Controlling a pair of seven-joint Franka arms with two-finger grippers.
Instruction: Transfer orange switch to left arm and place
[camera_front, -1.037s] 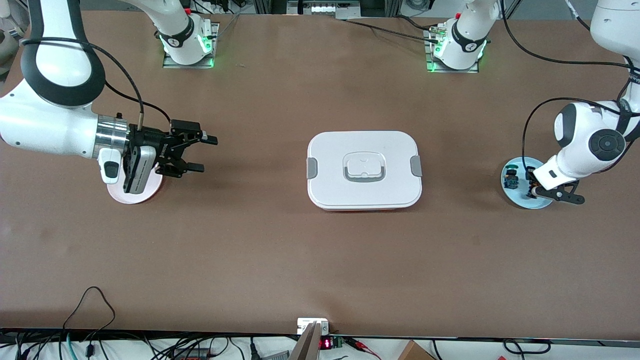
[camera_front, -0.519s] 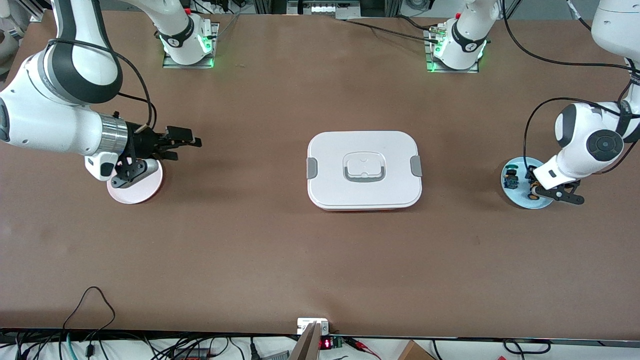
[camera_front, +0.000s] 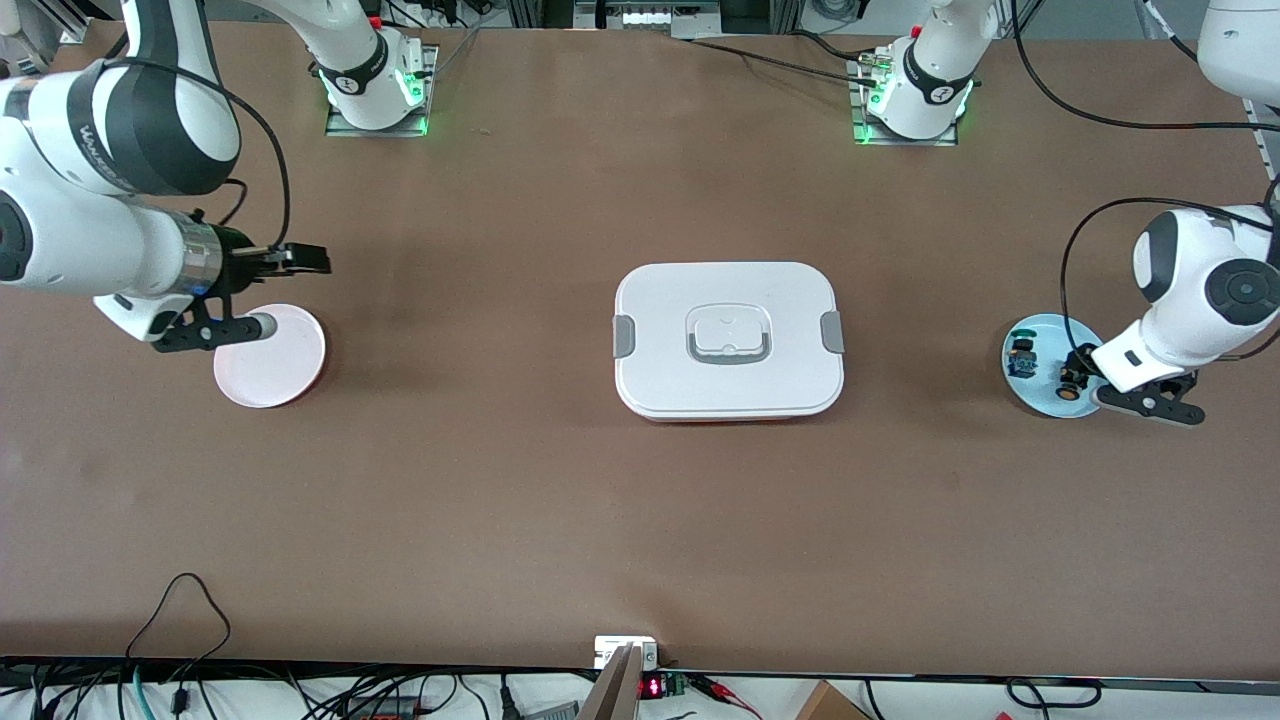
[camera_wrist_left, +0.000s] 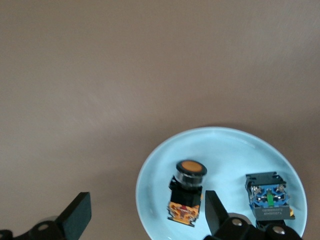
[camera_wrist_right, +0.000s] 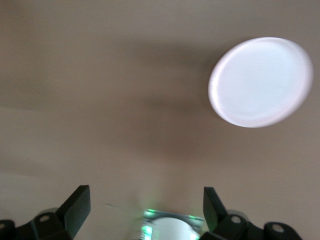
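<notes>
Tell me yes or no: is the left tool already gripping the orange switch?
No: the left tool is open, and the orange switch lies free on the light-blue plate.

White arms (camera_front: 100, 230) with black joint bands, cables, black fingers (camera_wrist_left: 77, 215).

The brown bench (camera_front: 520, 480) carries the white box (camera_front: 728, 340) at its middle, a pink plate (camera_front: 272, 358) toward the right arm's end, and a blue plate (camera_front: 1040, 385) toward the left arm's end.
</notes>
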